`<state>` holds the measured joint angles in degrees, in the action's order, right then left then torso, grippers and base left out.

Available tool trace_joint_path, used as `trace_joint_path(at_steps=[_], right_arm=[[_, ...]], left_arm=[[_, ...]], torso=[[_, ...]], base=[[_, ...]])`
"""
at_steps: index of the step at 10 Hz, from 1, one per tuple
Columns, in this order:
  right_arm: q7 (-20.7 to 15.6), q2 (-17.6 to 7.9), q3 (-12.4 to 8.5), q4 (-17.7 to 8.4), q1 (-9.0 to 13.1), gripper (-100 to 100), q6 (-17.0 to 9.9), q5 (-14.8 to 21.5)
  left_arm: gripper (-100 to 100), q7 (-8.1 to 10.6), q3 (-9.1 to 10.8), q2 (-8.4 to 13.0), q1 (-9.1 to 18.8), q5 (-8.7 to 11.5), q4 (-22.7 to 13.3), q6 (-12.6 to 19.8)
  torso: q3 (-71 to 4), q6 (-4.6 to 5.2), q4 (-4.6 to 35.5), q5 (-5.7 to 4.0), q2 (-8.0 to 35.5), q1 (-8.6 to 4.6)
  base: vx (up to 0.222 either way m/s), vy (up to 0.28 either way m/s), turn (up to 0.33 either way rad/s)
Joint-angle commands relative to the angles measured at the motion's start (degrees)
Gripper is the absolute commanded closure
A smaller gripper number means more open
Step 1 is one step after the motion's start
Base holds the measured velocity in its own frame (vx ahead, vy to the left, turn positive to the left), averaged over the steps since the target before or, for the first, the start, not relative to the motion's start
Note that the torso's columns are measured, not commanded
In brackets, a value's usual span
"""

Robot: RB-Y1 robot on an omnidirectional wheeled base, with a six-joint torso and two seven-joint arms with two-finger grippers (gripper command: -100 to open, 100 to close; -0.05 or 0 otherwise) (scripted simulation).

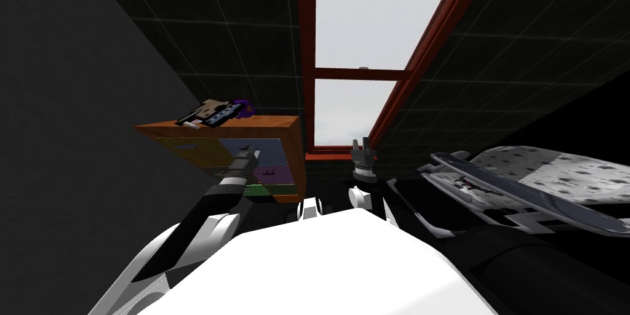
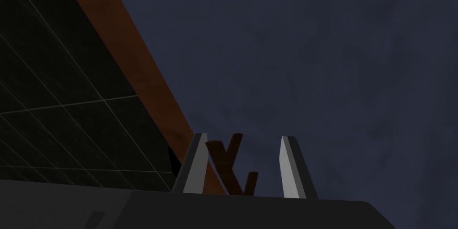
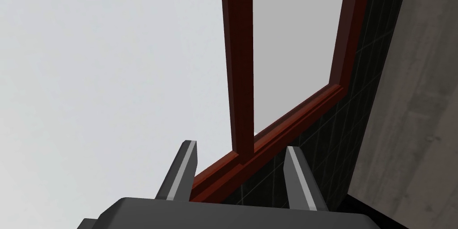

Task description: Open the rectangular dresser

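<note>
- The dresser stands ahead and to my left, against a dark tiled wall. Its case is orange-brown, and its drawer fronts are blue, purple and green.
- A small heap of mixed things lies on the dresser's top, near its far edge.
- The left hand is stretched out to the dresser's front, at the upper row of drawers.
- In the left wrist view the left hand faces a dark blue drawer front, and its two fingers stand apart.
- A dark brown handle sits between those fingers, nearer one of them than the other. I cannot tell whether it touches that finger.
- The dresser's orange-brown edge runs beside the drawer front, with the tiled wall beyond it.
- The right hand is raised in front of the window, well apart from the dresser.
- In the right wrist view the right hand has its fingers apart, with nothing between them.
- A grey and white spotted piece of furniture lies to my right.
</note>
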<state>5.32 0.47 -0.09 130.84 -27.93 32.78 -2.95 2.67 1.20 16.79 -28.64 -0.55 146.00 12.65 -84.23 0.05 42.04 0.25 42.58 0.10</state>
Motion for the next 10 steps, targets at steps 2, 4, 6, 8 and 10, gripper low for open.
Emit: trace_joint_path(at_steps=[2,4,6,8,10], right_arm=[[0.00,0.00,0.00,0.00,-0.01,0,0.00,0.00],[0.00,0.00,0.00,0.01,-0.01,0,0.00,0.00],[0.00,0.00,0.00,0.00,-0.01,0,0.00,0.00],[0.00,0.00,0.00,0.01,-0.01,0,0.01,0.00],[0.00,0.00,0.00,0.00,0.00,0,0.00,0.00]], left_arm=[[100,0.37,0.14,0.77,-1.36,0.44,1.38,0.98],[100,0.59,-0.04,1.36,-2.70,0.71,2.64,2.37],[100,0.53,-0.01,1.21,-2.55,0.61,3.33,1.53],[100,0.60,-0.34,1.57,-3.35,0.76,3.62,1.73],[100,0.62,-0.59,1.82,-3.98,0.86,3.73,1.85]], torso=[[-0.62,0.07,-0.24,-0.06,-0.94,-0.07],[-0.51,0.01,-0.15,-0.04,-0.71,0.04],[-0.48,-0.03,-0.22,0.05,-0.75,0.15],[-0.40,-0.09,-0.01,-0.04,-0.48,0.16],[-0.19,-0.05,-0.10,0.07,-0.31,0.17]], base=[[-0.070,0.005,0.026],[-0.095,0.036,0.014],[-0.052,0.020,-0.003],[-0.141,0.018,0.038],[-0.197,0.022,0.029]])
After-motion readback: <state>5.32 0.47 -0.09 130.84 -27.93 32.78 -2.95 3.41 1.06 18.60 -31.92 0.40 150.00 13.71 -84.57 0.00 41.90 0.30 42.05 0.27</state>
